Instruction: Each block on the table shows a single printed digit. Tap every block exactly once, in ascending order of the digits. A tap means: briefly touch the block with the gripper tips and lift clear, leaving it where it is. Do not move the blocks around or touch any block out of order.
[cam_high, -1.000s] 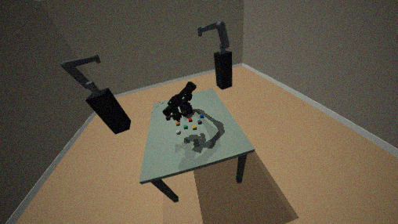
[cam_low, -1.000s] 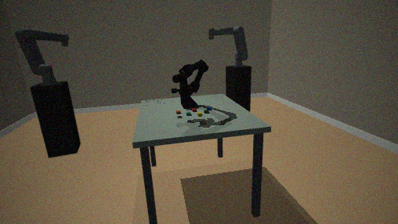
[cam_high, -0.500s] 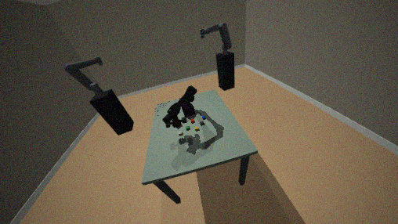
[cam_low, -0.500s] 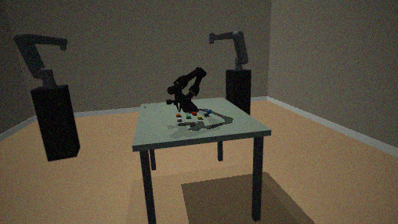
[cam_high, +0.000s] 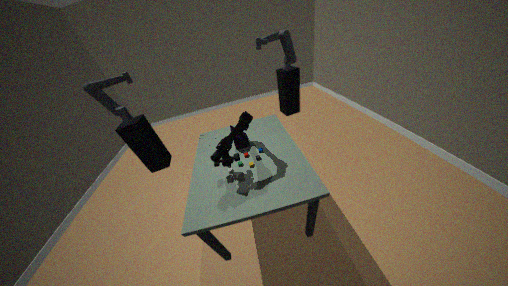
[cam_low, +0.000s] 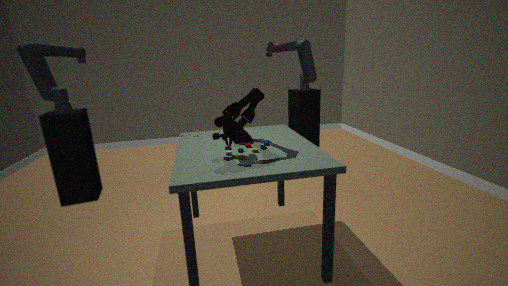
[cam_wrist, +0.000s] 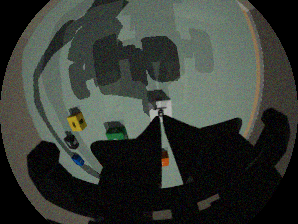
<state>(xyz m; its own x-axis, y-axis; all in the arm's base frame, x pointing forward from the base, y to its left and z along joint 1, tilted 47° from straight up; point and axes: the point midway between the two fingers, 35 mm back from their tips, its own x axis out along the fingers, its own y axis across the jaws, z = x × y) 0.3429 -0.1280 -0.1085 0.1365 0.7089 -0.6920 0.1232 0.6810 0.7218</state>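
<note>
My gripper (cam_wrist: 160, 119) (cam_low: 230, 145) is shut, with nothing seen between its tips. In the wrist view its tips overlap the near edge of a white block (cam_wrist: 164, 105); I cannot tell if they touch it. An orange block (cam_wrist: 165, 161) (cam_low: 228, 148) shows through the gap behind the tips. A green block (cam_wrist: 116, 134) (cam_high: 240, 164) is left of the tips, partly hidden by a finger. A yellow block (cam_wrist: 77, 121) (cam_high: 251, 164), a black block (cam_wrist: 71, 141) (cam_high: 258, 158) and a blue block (cam_wrist: 78, 160) (cam_high: 260, 150) lie farther left. A red block (cam_high: 246, 155) (cam_low: 248, 145) is hidden from the wrist view. Digits are unreadable.
The table (cam_high: 207, 212) (cam_low: 320, 162) carries my arm and its dark shadows, which fall across the area in front of the blocks. Two other arms (cam_high: 107, 97) (cam_high: 288, 47) stand on black pedestals (cam_low: 72, 157) (cam_low: 304, 112) beyond the table.
</note>
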